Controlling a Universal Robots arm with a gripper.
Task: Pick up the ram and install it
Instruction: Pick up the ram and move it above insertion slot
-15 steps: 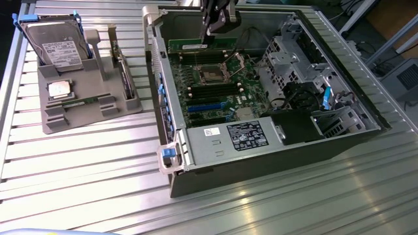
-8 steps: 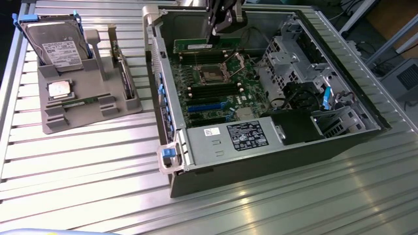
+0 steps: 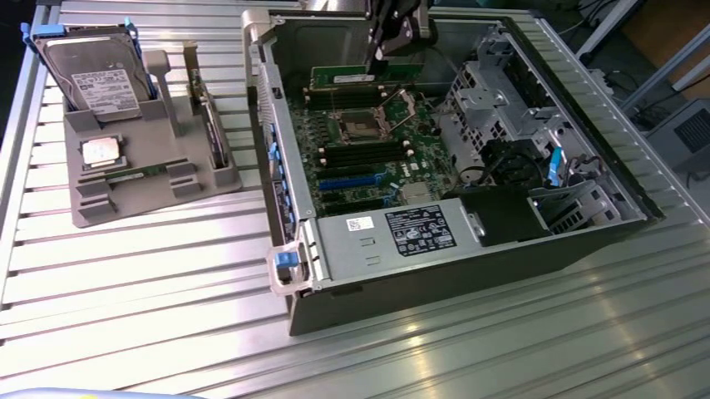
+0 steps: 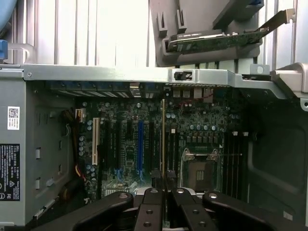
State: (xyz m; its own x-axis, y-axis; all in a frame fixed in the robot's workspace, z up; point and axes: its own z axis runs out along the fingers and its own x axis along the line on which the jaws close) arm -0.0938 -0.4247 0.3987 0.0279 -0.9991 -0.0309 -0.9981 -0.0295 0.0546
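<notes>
Jaws clamped on the ram (image 4: 163, 139); stick edge-on over the motherboard (image 4: 127, 120)

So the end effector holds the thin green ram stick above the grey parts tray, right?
No: the end effector holds the thin green ram stick above the green motherboard inside the open computer case, as the exterior view shows.

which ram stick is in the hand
The ram gripped by the hand over the open computer case; the other stick lies in the grey tray.
</notes>
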